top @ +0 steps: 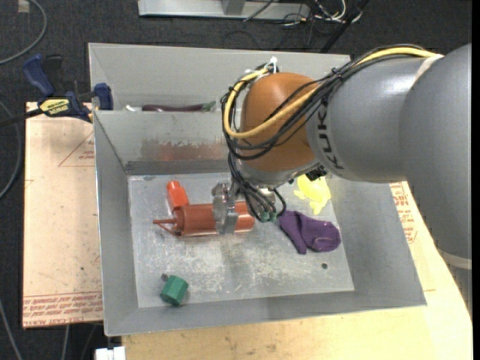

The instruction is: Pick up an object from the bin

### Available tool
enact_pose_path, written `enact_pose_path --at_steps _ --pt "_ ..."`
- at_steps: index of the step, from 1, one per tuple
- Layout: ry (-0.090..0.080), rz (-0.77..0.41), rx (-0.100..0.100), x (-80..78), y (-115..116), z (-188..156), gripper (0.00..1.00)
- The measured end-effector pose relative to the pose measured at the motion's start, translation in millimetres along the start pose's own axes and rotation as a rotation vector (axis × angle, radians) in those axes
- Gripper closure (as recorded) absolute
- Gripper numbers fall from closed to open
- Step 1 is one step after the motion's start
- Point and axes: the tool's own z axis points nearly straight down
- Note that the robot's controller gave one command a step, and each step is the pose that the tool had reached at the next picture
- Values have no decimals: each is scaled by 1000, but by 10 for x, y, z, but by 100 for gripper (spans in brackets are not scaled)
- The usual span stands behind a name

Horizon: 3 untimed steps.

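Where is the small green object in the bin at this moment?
In the camera view, the small green object lies near the lower left corner of the bin, below the red cylinder and apart from it.

The camera sits above the grey sheet-metal bin [112, 201] and looks down into it at a slant, tipped from the near rim toward the far wall, so the far wall shows broad and the near wall narrow. It stands close enough that the bin takes up most of the middle, with dark floor [75, 13] beyond it. The thick grey robot arm [397, 118] enters from the right, looming large near the lens
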Motion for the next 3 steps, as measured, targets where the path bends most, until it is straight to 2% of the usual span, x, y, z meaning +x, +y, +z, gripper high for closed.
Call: enact_pose_path --at_steps 1,2,3 --pt "-22 -95 -1 -146 -230 -1445 0" --pt "-13 -95 -1 -133 -228 -1396 0" --pt "-22 -154 0 -21 -123 -1149 0"
